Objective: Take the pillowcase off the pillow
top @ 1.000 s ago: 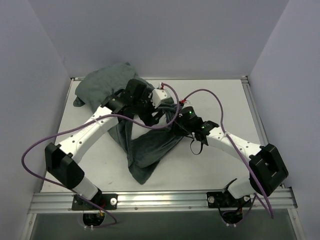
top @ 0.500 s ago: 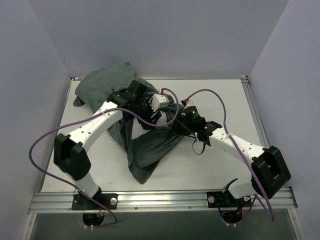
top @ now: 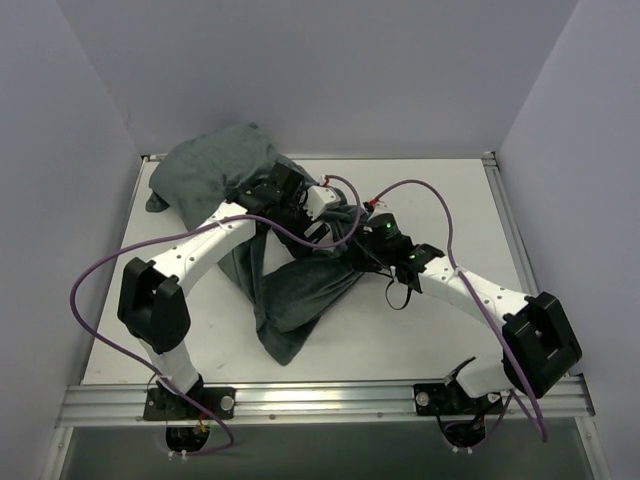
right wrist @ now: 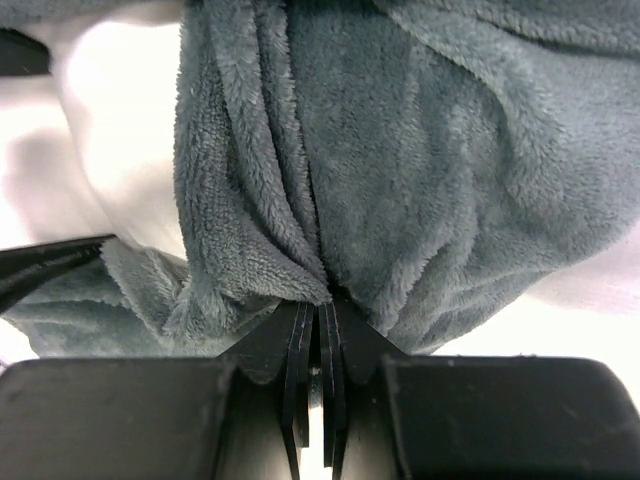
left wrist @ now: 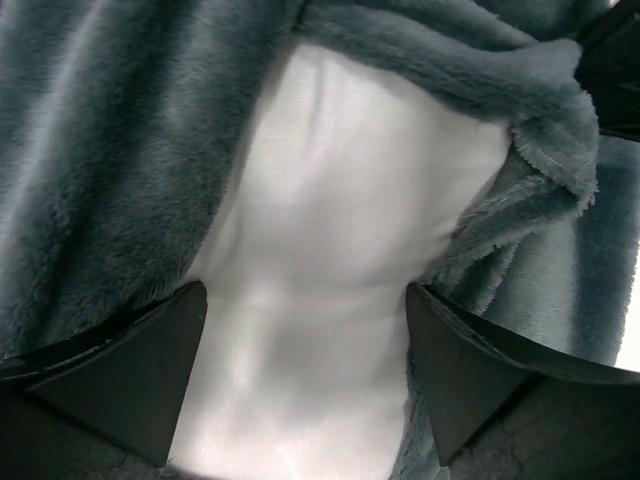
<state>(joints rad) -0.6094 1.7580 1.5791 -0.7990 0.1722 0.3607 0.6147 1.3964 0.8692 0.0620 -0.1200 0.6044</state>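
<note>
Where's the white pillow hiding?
Mostly inside the grey pillowcase, at the table's far left in the top view. In the left wrist view, the pillow peeks out of the fabric opening, right between the left gripper's open fingers.

We see the plush dark grey pillowcase (top: 285,290) filling the worktop's middle and far left corner, both arms crossing above it. The white tabletop (top: 470,200) along the right edge and near edge lies bare for passage. A looping purple cable (top: 420,190) arches over the far centre, narrowing approach there.
</note>
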